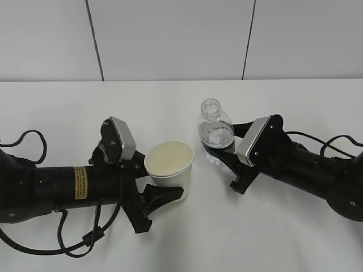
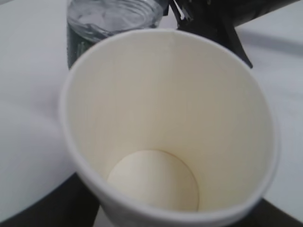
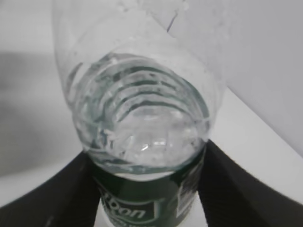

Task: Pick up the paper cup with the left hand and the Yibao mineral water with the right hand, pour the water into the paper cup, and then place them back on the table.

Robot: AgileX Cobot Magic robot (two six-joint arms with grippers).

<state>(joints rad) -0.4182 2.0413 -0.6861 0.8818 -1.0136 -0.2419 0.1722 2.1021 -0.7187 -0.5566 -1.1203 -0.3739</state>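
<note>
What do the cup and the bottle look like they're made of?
The cup: matte cream paper, going by its rolled rim and dull, unglossy inside. The bottle: clear, glossy thin plastic, with ridged see-through walls and a dark green printed label band, probably plastic film.

Empty cream paper cup (image 1: 169,164) upright beside capless, green-labelled Yibao mineral water (image 1: 216,131) on white table (image 1: 170,96).

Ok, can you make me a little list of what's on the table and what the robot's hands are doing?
cup: paper cup, upright, empty inside
bottle: Yibao mineral water, upright, no cap, right of the cup
left hand: fingers on either side of the cup
right hand: fingers on either side of the bottle's green label
table: white
lifted yet: cannot tell
</note>
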